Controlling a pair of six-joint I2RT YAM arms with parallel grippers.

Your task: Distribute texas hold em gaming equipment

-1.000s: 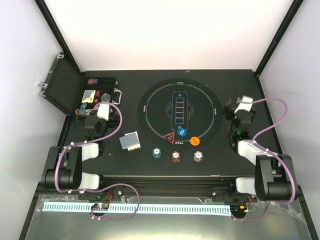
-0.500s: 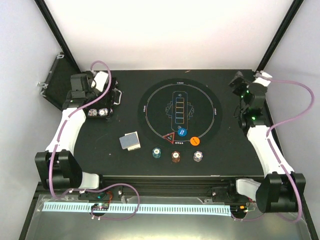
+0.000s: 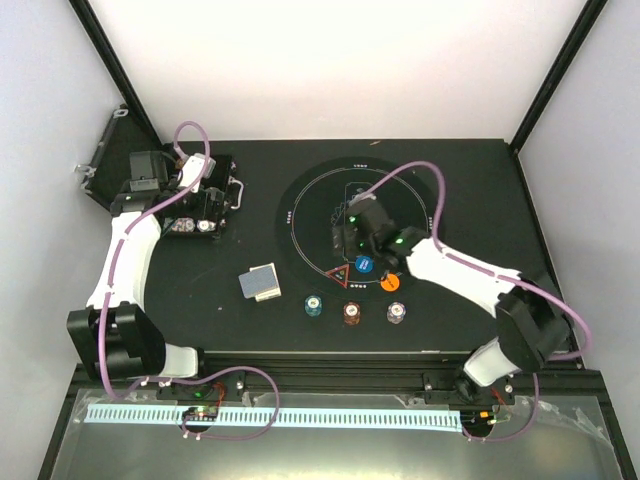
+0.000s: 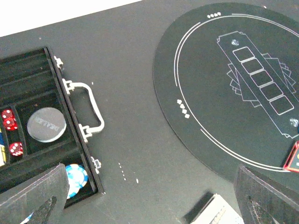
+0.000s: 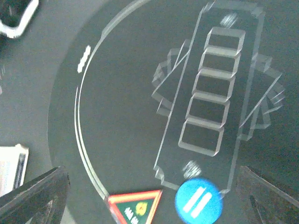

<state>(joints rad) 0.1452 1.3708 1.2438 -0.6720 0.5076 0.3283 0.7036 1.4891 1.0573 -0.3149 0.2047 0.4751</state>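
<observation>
A small stack of cards (image 3: 261,282) lies left of the round mat (image 3: 310,215). Teal (image 3: 314,304), red-brown (image 3: 351,313) and white (image 3: 396,313) chips sit in a row below the mat. A blue button (image 3: 364,265) and an orange button (image 3: 390,283) rest on the mat's near rim. My right gripper (image 3: 356,238) hovers open over the mat, with the blue button (image 5: 197,201) just ahead of its fingers and nothing held. My left gripper (image 3: 200,218) hangs open and holding nothing at the case's front edge; a blue-white chip (image 4: 76,177) shows inside.
The open black case (image 4: 70,140) holds red dice (image 4: 9,120) and a silver dealer disc (image 4: 46,124); its metal handle (image 4: 91,109) points toward the mat. A red-edged triangle marker (image 5: 133,205) lies beside the blue button. The case lid (image 3: 115,170) leans at far left.
Both arms unfolded from near their bases. The left reached out to the case and stayed there. The right went to the table's right edge, then swung left over the mat.
</observation>
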